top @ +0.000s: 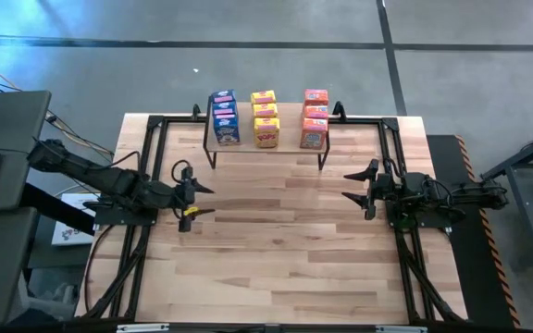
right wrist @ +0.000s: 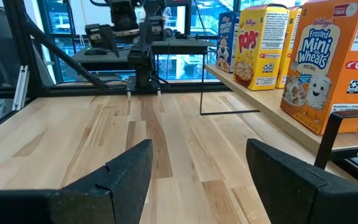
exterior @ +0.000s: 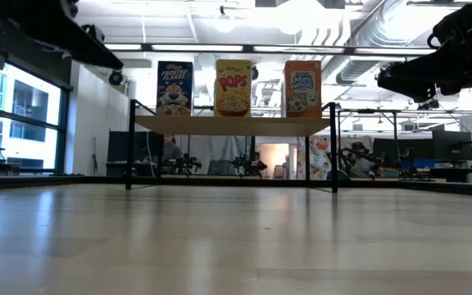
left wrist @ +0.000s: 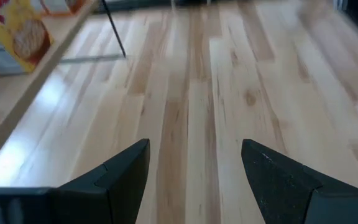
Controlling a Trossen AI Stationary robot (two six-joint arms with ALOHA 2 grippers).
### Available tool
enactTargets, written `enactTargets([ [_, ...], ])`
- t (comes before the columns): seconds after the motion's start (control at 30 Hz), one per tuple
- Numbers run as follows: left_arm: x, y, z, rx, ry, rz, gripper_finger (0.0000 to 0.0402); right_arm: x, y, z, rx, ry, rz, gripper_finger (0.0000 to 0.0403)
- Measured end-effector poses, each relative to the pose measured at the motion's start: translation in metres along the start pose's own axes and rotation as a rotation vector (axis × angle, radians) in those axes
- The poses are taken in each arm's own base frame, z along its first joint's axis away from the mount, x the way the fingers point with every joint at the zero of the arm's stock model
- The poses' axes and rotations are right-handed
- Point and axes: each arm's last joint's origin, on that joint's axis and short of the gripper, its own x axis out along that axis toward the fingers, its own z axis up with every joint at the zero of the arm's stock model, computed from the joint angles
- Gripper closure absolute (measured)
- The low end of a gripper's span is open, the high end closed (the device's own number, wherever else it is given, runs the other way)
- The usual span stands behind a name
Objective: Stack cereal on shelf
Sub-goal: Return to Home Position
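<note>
light wooden planks make up the table (top: 276, 250) we look down on, with a black metal frame (top: 359, 118) running around its edges. at the far edge, in the middle, stands the shelf (exterior: 236, 125), a pale wooden top on thin black legs. on it we count nine cereal boxes (top: 266, 106) in three columns, each three deep. the blue frosted flakes boxes (top: 225, 117) are on the side of the left gripper (top: 206, 201), the yellow pops boxes (top: 266, 125) are in the centre, and the orange-red frosted mini wheats boxes (top: 315, 118) are on the side of the right gripper (top: 347, 186). all stand upright, and bare wood shows between the columns. from table height we see only the front box of each column, the three in one level row.

the left gripper hovers above the left part of the table, well apart from the shelf. its fingers are spread wide with nothing between them, and its wrist camera shows only bare planks in the gap. the right gripper hovers over the right part, likewise clear of the shelf, its fingers wide and empty. the two grippers point toward each other across the middle of the table.

beyond the table we make out large windows (exterior: 23, 123) and ceiling ducts (exterior: 367, 49).
</note>
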Motion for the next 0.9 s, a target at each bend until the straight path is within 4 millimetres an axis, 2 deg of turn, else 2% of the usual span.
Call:
enactTargets([
  [0.23,0.015,0.001,-0.047,-0.153,-0.164,-0.004,0.0156,0.000,0.000,0.000,0.000,0.000,0.000,0.0151],
  [0.37,0.021,0.002,-0.067,-0.213,-0.206,-0.003,0.0156,0.000,0.000,0.000,0.000,0.001,0.000,0.0151],
  [0.9,0.021,0.020,-0.101,-0.290,-0.295,0.051,0.0156,0.000,0.000,0.000,0.000,0.001,0.000,0.0151],
])
